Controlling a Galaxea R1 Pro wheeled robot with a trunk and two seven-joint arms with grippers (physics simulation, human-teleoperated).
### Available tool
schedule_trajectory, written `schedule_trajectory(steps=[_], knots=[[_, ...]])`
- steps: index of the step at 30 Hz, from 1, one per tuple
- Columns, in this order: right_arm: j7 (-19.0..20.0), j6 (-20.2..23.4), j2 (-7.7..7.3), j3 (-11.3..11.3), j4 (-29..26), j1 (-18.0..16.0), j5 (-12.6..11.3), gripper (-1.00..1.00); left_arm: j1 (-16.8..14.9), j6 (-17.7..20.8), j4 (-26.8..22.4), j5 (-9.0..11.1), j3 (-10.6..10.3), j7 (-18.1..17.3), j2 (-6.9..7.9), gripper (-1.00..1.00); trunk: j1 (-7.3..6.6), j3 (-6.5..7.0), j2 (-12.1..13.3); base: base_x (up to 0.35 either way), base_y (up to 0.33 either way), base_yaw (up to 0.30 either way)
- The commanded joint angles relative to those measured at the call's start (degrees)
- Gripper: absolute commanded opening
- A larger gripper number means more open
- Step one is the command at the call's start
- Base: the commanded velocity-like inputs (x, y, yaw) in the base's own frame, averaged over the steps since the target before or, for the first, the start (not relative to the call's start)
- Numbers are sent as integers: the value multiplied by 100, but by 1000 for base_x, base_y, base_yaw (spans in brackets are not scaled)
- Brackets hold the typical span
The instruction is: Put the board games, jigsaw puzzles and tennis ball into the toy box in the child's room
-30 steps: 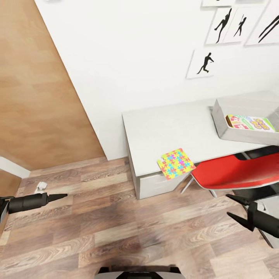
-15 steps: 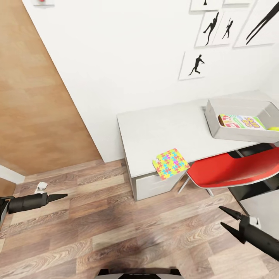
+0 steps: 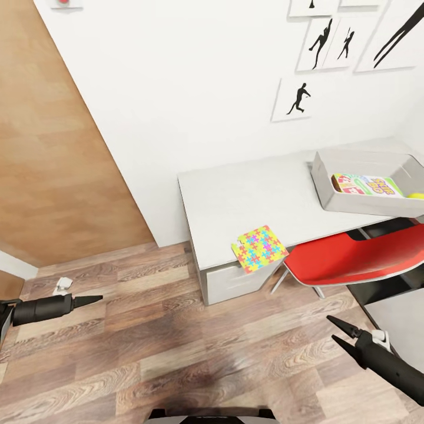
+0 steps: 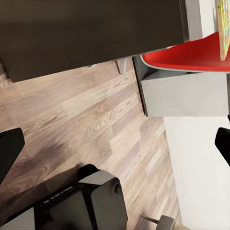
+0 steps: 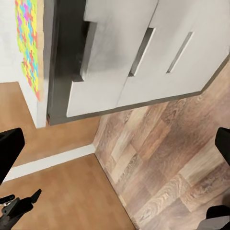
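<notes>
We saw a jigsaw puzzle [image 3: 259, 248] overhanging the desk [image 3: 247, 194] front edge. It looked thick and stiff, like a board; its overhanging corner seemed best to pinch. Both our pincers, left [image 3: 88, 300] and right [image 3: 340, 334], hung open and empty.

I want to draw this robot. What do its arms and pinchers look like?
Both arms are dark, nearly black, smooth round tubes. The left gripper narrows to thin pointed tips. The right gripper has two slim black fingers like spikes, with a small white block behind them. I see no cables or writing on the arms.
</notes>
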Motion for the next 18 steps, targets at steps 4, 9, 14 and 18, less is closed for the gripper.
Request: schedule_trajectory(steps=[4,9,14,18], knots=[[158,4,7,-25,-3,-4,44,100,29,59,6,-56,47,-39,-1,100,3,-8,-9,0,0,0],[209,-9,13,-30,-34,-1,37,100,47,61,9,-53,50,-39,0,100,3,5,-9,0,0,-8],[230,-50,43,-25,-39,10,44,100,52,57,10,-47,48,-39,-9,100,3,36,-9,0,0,-38],[238,-109,69,-30,-69,38,61,100,54,60,10,-50,45,-39,-34,100,3,48,-9,0,0,-17]])
